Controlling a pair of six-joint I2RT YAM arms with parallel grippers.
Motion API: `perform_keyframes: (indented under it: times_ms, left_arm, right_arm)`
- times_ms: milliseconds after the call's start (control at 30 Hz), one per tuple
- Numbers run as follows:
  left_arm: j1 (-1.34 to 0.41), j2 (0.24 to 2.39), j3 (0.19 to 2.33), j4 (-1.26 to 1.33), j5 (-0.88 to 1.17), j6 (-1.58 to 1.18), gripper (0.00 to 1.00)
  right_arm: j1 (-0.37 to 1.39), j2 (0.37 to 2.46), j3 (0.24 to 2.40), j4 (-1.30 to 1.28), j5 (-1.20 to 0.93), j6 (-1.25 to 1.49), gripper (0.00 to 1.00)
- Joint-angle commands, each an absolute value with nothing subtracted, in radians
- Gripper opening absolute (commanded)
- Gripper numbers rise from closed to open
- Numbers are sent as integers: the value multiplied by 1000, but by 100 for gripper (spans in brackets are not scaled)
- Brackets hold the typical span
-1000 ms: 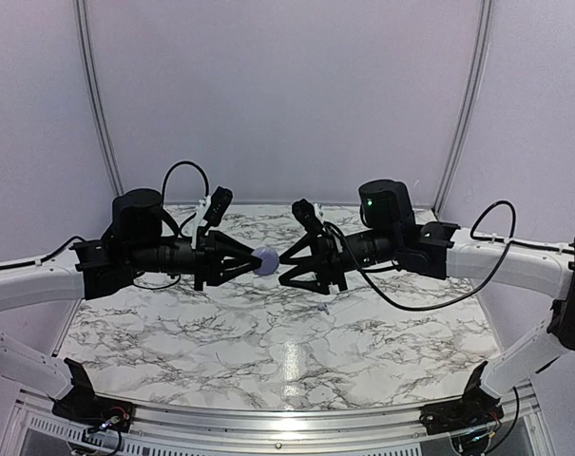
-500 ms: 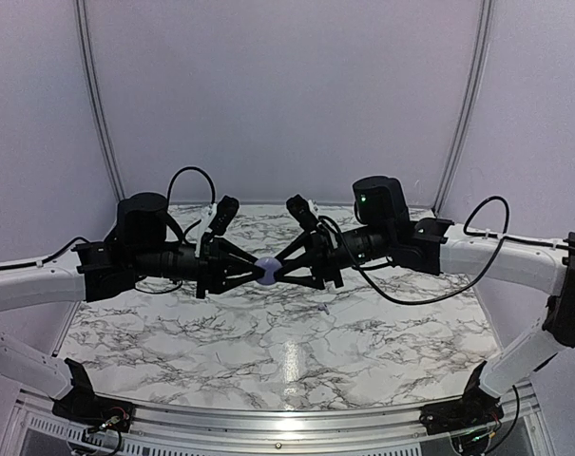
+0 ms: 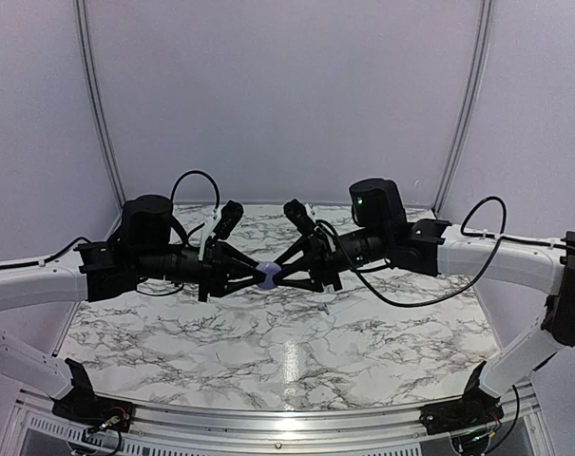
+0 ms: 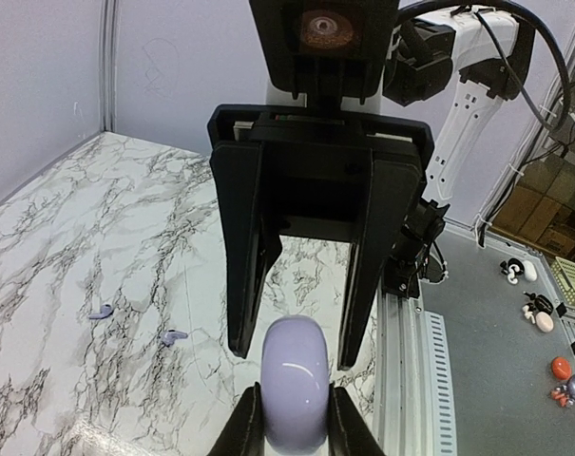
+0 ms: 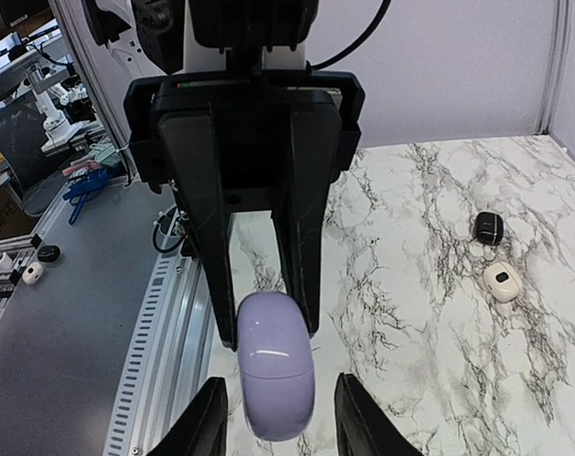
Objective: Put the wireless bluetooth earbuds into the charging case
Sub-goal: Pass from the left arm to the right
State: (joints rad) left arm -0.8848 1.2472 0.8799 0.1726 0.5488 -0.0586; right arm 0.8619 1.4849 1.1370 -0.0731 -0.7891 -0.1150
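A closed, pale lilac charging case (image 3: 267, 275) hangs in mid-air over the marble table, held by its sides with my left gripper (image 4: 295, 420) shut on it. My right gripper (image 5: 279, 425) faces it from the other side. Its fingers (image 5: 207, 423) straddle the case's (image 5: 276, 375) free end, with a gap showing on each side, so it stands open. Two small lilac earbuds (image 4: 101, 311) (image 4: 173, 336) lie on the table below, in the left wrist view. The case's (image 4: 293, 380) seam is shut and nothing shows inside it.
A black case (image 5: 488, 227) and a cream case (image 5: 503, 280) lie on the marble table (image 3: 220, 332) in the right wrist view. A small pale object (image 3: 322, 307) lies under the right arm. An aluminium rail (image 4: 406, 361) runs along the table's near edge.
My right gripper has moved left up to the lilac case and its fingers now sit on either side of it, closer together than before. The left gripper kept its hold and shifted slightly down.
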Motion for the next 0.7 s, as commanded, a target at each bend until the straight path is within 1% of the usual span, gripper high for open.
perform_keyframes:
  times_ms: [0, 367, 533, 667]
  left_arm:
    - [-890, 1253, 912, 178, 544, -53, 6]
    - [-890, 1238, 902, 183, 533, -51, 6]
    - [-890, 1228, 892, 187, 530, -53, 6]
    - [-891, 1225, 890, 189, 528, -52, 6]
  right_arm:
    - [871, 1500, 1171, -72, -810, -124, 39]
    - [883, 1512, 1185, -94, -811, -136, 26]
    - [885, 1516, 1195, -113, -811, -148, 18]
    - [887, 1511, 1194, -117, -809, -154, 16]
